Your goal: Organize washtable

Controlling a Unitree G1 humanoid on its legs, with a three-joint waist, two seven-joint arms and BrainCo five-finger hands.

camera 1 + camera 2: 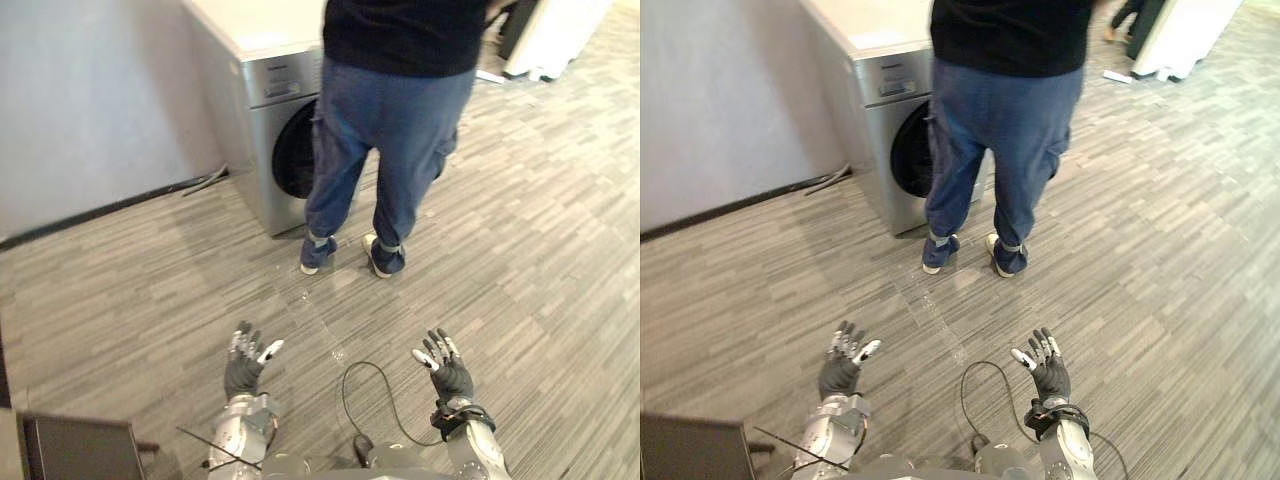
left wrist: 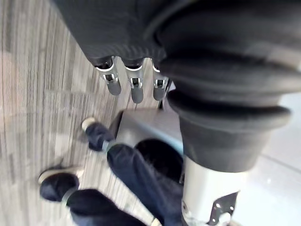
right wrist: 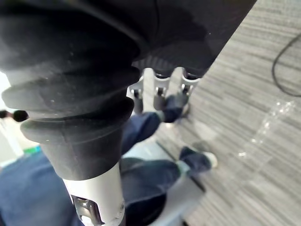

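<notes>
Left hand (image 1: 243,368) & right hand (image 1: 448,372) both empty, fingers spread apart, held near over wood floor (image 1: 540,250); person (image 1: 390,150) stands far-centre by washing machine (image 1: 262,120); can't tell where washtable is, so step = approach, nxt move needs locating it.

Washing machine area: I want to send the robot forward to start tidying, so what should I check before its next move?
1. Left hand free: ok, fingers straight, holding nothing.
2. Right hand free: ok, fingers straight, holding nothing.
3. Way to the washing machine: not ok, a person stands right in front of it, back to the robot.
4. Machine door open or closed: looks closed, though the person's leg partly covers it.
5. Things to tidy on the machine's top: cannot tell, the top runs out of the picture.
</notes>
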